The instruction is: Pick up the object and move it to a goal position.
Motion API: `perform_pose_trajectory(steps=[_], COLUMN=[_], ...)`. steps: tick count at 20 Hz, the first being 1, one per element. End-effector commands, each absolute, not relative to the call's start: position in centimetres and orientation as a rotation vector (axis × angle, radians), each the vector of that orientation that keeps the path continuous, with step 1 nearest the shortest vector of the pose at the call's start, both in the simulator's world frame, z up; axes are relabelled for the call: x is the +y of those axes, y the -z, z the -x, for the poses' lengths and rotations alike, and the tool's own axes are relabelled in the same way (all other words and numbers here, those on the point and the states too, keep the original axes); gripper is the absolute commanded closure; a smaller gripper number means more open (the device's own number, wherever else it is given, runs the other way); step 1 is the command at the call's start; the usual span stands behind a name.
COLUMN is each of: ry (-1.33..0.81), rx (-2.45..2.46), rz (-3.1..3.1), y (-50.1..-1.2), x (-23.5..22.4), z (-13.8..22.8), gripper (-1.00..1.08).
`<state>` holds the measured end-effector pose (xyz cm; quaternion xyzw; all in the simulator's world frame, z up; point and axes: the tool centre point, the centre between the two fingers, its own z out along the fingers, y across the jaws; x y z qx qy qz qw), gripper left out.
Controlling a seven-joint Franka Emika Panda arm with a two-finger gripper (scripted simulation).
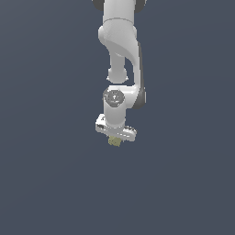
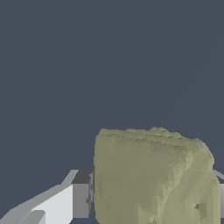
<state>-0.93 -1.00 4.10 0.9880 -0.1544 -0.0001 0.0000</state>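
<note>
The object (image 1: pixel 114 142) is a small olive-yellow, mottled cube, seen in the exterior view just under the white gripper bar (image 1: pixel 115 130). The gripper (image 1: pixel 114 140) hangs from the white arm at the centre of that view, fingers pointing down and shut on the cube. In the wrist view the cube (image 2: pixel 153 177) looms large and close, pressed between one grey-and-white finger (image 2: pixel 81 194) and the other finger, of which only an edge shows (image 2: pixel 221 199). The fingers are mostly hidden in the exterior view.
A plain dark blue-grey surface (image 1: pixel 46 183) fills both views all around the arm. The white arm links (image 1: pixel 120 46) rise above the gripper. No other object or goal marker shows.
</note>
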Motion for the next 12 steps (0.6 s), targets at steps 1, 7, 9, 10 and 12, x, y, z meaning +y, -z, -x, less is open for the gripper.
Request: perform_pose_trajectory(steps=[1, 7, 9, 10, 12], ry=[0.0, 0.0, -0.001, -0.001, -0.001], rx=[-0.485, -0.485, -0.485, -0.485, -0.485], rz=[-3.104, -3.104, -3.104, -3.104, -3.104], y=[-4.02, -4.02, -4.1, -4.12, -4.32], x=[-1.0, -1.0, -0.99, -0.95, -0.67], z=[0.91, 0.91, 0.9, 0.91, 0.94], gripper=[1.08, 1.08, 1.08, 1.08, 1.08])
